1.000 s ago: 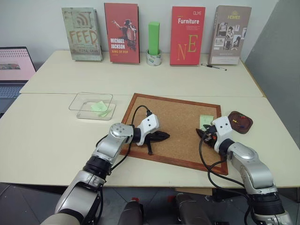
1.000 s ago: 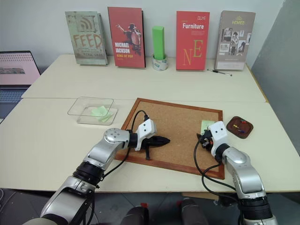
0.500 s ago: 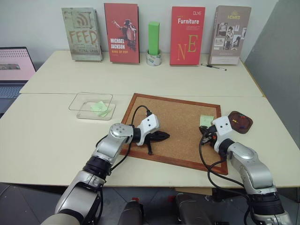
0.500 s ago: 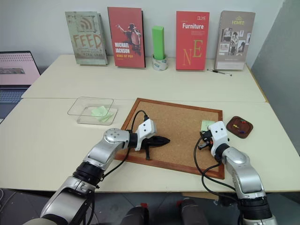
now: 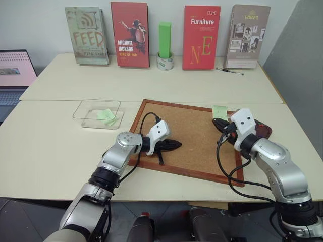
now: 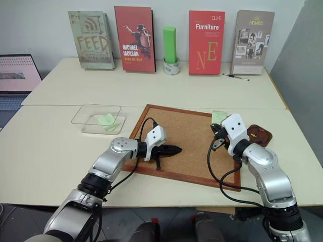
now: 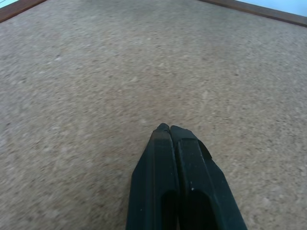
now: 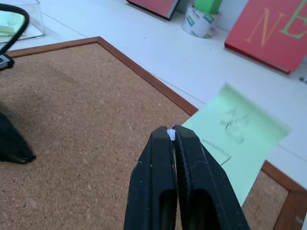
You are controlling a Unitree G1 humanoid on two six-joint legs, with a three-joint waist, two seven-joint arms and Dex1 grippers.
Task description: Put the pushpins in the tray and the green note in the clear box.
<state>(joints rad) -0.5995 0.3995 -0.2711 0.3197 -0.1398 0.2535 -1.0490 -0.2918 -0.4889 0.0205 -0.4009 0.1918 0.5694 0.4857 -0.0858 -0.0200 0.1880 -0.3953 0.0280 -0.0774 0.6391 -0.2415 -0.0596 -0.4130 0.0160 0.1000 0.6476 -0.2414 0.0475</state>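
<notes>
Green note hanging at right pincer's tips, not yet in clear box. Right pincer closed on tiny pale pin head; left pincer closed, empty. Tray held pins.

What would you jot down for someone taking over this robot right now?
Left pincer: shut, empty, low over the cork board.
Right pincer: shut on a tiny pale thing, likely a pushpin; the green note hangs at its tips, above the board's far edge.
Done: green slips lie in the clear box.
Left: pin into the tray, note into the box.
</notes>
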